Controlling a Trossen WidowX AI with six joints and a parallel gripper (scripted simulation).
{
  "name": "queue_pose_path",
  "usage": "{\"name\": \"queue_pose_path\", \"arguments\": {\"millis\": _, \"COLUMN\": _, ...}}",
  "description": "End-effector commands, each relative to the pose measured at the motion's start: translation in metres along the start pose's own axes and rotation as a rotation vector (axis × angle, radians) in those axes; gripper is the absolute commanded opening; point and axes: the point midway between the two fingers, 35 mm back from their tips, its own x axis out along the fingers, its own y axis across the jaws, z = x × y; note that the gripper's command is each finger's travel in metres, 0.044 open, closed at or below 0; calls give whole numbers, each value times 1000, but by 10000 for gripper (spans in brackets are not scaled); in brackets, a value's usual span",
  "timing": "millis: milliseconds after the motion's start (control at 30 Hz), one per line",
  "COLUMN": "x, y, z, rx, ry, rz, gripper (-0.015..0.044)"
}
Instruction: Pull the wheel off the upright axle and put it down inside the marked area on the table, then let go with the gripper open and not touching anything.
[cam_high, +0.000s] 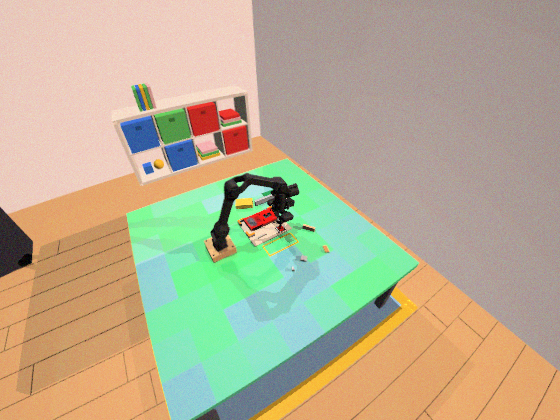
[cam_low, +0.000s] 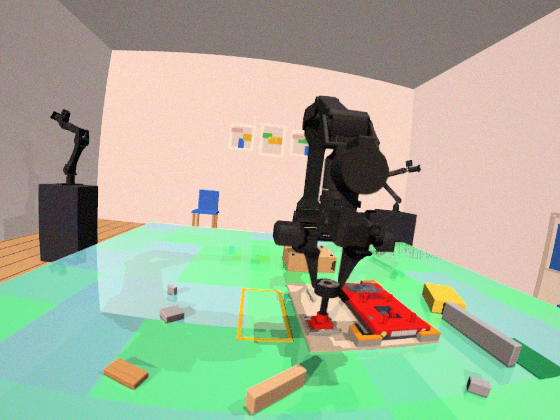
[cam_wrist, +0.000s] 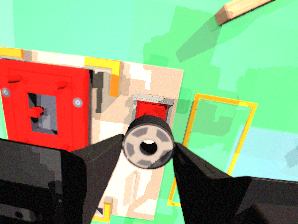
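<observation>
Desk (cam_low: 150, 350): green and pale-blue patchwork top, scattered wooden and grey blocks. End effector (cam_wrist: 148, 150): pinching the grey wheel (cam_wrist: 148, 145) by its rim, raised above the dark upright axle (cam_low: 323, 303) on its red base. Yellow-outlined marked area (cam_low: 263, 315): just beside the beige board (cam_low: 330, 340)

Table (cam_low: 75, 310) top glossy, reflective; wood-look blocks (cam_low: 275, 389) matt; claw (cam_wrist: 148, 150) matt black.
</observation>
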Motion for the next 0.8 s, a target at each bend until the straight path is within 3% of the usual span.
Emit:
{"name": "queue_pose_path", "arguments": {"millis": 0, "x": -15, "y": 0, "z": 2, "rx": 2, "ry": -13, "rz": 0, "gripper": 0}}
{"name": "queue_pose_path", "arguments": {"millis": 133, "x": -33, "y": 0, "z": -1, "rx": 2, "ry": -13, "rz": 0, "gripper": 0}}
{"name": "queue_pose_path", "arguments": {"millis": 367, "x": -26, "y": -6, "z": -4, "rx": -6, "ry": -6, "rz": -2, "gripper": 0}}
{"name": "queue_pose_path", "arguments": {"millis": 767, "x": -31, "y": -59, "z": -30, "rx": -10, "ry": -12, "rz": -8, "gripper": 0}}
